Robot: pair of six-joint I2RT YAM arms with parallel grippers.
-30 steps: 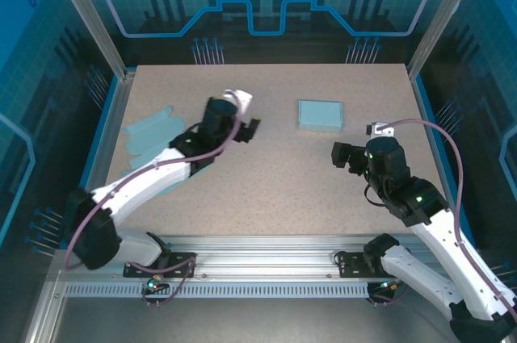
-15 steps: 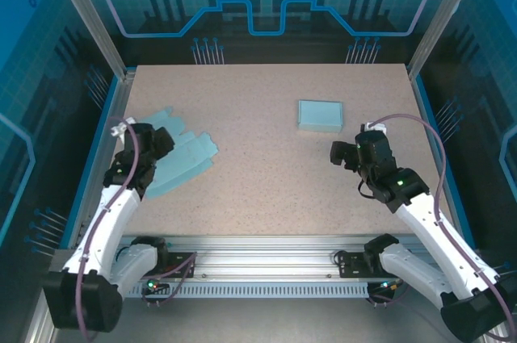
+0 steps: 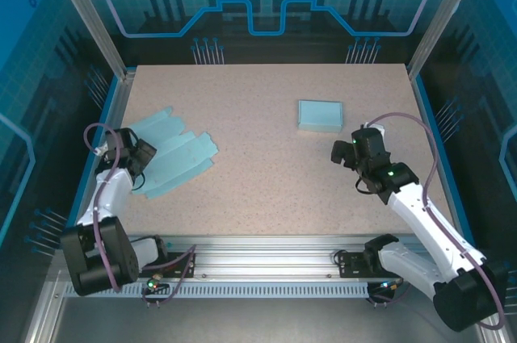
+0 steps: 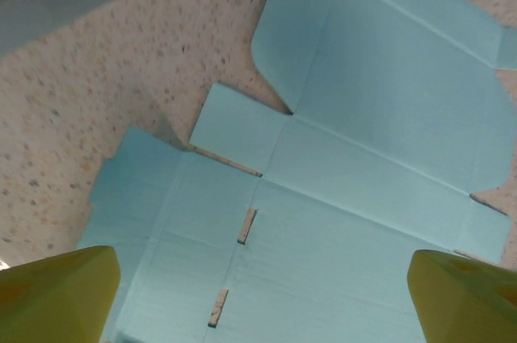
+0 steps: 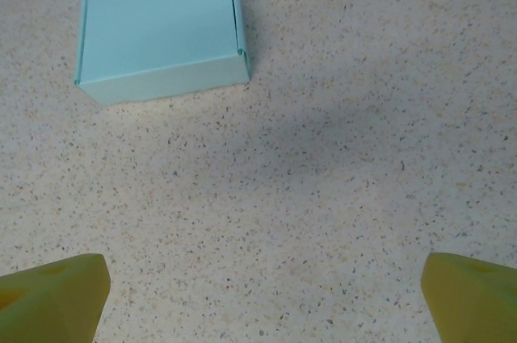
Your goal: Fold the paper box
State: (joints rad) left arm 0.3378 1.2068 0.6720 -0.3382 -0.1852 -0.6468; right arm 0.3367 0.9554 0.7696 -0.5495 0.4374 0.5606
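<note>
A finished light-blue box (image 3: 320, 115) is sitting on the speckled counter (image 3: 266, 190), toward the far right of centre. Its lid is lying shut, so whatever may be inside is hidden. In the right wrist view the same box (image 5: 161, 32) is resting flat, with one long side wall facing the camera.

The paper box to be folded, a flat unfolded sheet (image 3: 174, 153) of the same blue, is lying spread out on the left part of the counter, well apart from the finished box. Its flaps are fanning out toward the far left corner, and nothing is resting on it.

The left fingers (image 4: 56, 290) are standing wide open and gripping nothing. They are hovering over the near left part of the sheet (image 4: 339, 157), one yellow tip on each side of its creased panels and slots. The tips are not touching the paper.

The right fingers (image 5: 52, 294) are also spread wide open and holding nothing. They are pointing across bare counter toward the finished box, which is lying ahead of them and to their left, clearly apart.
</note>
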